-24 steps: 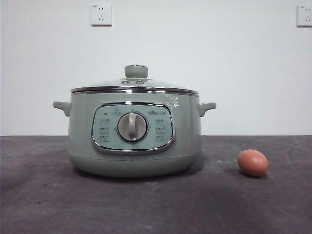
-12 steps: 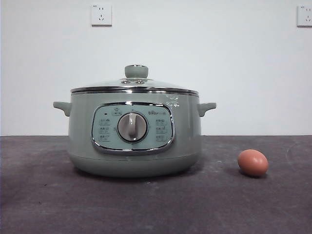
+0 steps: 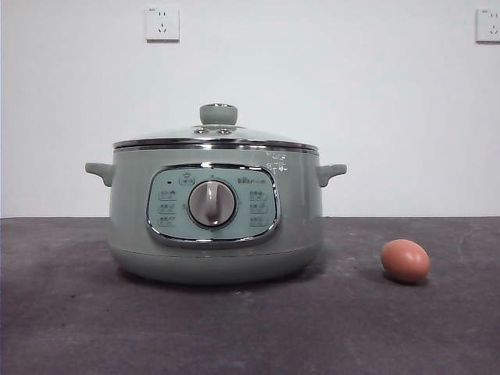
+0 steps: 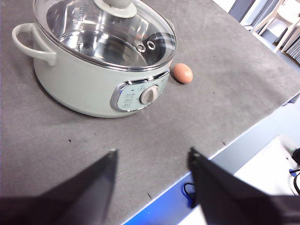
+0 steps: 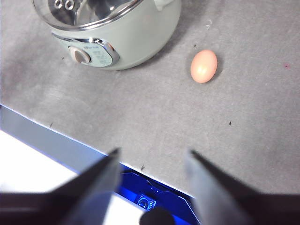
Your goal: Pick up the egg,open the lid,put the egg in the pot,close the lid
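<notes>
Jaws of both grippers stand wide apart and hold nothing; the left gripper (image 4: 152, 157) hangs above the near part of the worktop (image 3: 234, 328) in front of the pot (image 3: 215, 215), and the right gripper (image 5: 152, 157) hangs over the worktop's near edge, well apart from the egg (image 3: 405, 260); neither arm shows in the front view. The pot is round, glossy sage-green, with two small stubby side handles and a chrome-framed control panel around a central dial (image 3: 212, 204); it sits flat on the dark grey, felt-like, faintly speckled worktop. The lid (image 3: 216, 138) is closed on the pot: a shallow dome of clear glass with a bright chrome rim, a round sage-green knob on top and two small metal-ringed holes; through the glass the left wrist view shows a shiny metal inner bowl with nothing in it. The egg, a small, smooth, matte reddish-brown oval, lies on its side on the worktop beside the pot, apart from it, on the side nearer the right gripper.
</notes>
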### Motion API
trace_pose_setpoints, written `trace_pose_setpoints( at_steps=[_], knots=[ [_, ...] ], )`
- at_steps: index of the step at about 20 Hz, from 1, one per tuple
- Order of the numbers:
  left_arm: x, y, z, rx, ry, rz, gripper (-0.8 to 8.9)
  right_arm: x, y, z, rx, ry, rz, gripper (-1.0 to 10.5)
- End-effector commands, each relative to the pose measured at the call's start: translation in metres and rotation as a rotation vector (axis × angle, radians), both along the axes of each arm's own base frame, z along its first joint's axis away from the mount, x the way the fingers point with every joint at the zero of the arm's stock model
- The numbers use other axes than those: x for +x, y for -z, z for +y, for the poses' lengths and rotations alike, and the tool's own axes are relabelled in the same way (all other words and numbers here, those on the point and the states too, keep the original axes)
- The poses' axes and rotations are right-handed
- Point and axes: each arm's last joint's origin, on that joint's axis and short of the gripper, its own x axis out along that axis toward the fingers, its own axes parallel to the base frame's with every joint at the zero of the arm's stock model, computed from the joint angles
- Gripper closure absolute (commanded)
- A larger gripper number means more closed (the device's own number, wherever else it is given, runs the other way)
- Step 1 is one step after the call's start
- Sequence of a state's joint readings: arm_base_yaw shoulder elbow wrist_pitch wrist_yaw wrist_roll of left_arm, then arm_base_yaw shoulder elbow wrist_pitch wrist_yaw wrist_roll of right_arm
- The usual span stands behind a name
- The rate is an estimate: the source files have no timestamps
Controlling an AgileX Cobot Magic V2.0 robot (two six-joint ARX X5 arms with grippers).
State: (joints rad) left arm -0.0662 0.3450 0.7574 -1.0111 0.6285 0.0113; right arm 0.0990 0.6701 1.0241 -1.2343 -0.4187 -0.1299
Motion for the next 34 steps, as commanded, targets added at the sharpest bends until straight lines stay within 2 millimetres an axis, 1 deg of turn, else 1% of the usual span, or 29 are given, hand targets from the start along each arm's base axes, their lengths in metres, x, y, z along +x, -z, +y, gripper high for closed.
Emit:
trace_pose_setpoints(
  at_steps=[1, 5, 7, 9, 13, 15, 17, 19, 22, 24, 26, 31, 33, 34],
  knots=[
    [0.001, 0.000, 0.000, 0.005, 0.004, -0.004, 1.78, 0.000, -0.001, 0.000, 0.006, 0.004, -0.005, 3.5],
    [0.001, 0.000, 0.000, 0.005, 0.004, -0.002, 1.79, 0.004, -0.002, 0.001, 0.014, 0.012, -0.016, 3.5],
    [0.001, 0.000, 0.000, 0.005, 0.004, -0.002, 1.79, 0.013, -0.002, 0.002, 0.027, 0.026, -0.009, 3.5],
    [0.001, 0.000, 0.000, 0.004, 0.005, -0.003, 1.79, 0.026, 0.000, 0.003, 0.026, 0.027, 0.004, 3.5],
    [0.002, -0.001, 0.000, 0.004, 0.005, -0.013, 1.80, 0.068, 0.013, 0.012, 0.012, 0.004, 0.092, 3.5],
    [0.002, -0.002, 0.000, 0.004, 0.005, -0.017, 1.80, 0.091, 0.024, 0.021, -0.001, -0.022, 0.129, 3.5],
    [0.002, -0.002, 0.000, 0.004, 0.004, -0.020, 1.80, 0.116, 0.039, 0.032, -0.077, -0.013, 0.155, 3.5],
    [0.002, -0.002, 0.000, 0.003, 0.004, -0.024, 1.80, 0.136, 0.056, 0.042, -0.148, 0.000, 0.188, 3.5],
    [0.002, -0.002, 0.000, 0.003, 0.004, -0.023, 1.80, 0.161, 0.078, 0.052, -0.192, 0.009, 0.217, 3.5],
    [0.002, -0.002, 0.000, 0.004, 0.004, -0.024, 1.80, 0.173, 0.092, 0.058, -0.194, 0.012, 0.235, 3.5],
    [0.002, -0.002, 0.000, 0.004, 0.004, -0.023, 1.80, 0.183, 0.104, 0.062, -0.232, 0.030, 0.240, 3.5],
    [0.002, -0.002, 0.000, 0.004, 0.003, -0.023, 1.80, 0.201, 0.131, 0.075, -0.249, 0.009, 0.264, 3.5],
    [0.002, -0.002, 0.000, 0.004, 0.003, -0.023, 1.80, 0.207, 0.142, 0.079, -0.282, 0.023, 0.268, 3.6],
    [0.002, -0.002, 0.000, 0.004, 0.003, -0.023, 1.80, 0.210, 0.147, 0.081, -0.293, 0.023, 0.269, 3.9]
  ],
)
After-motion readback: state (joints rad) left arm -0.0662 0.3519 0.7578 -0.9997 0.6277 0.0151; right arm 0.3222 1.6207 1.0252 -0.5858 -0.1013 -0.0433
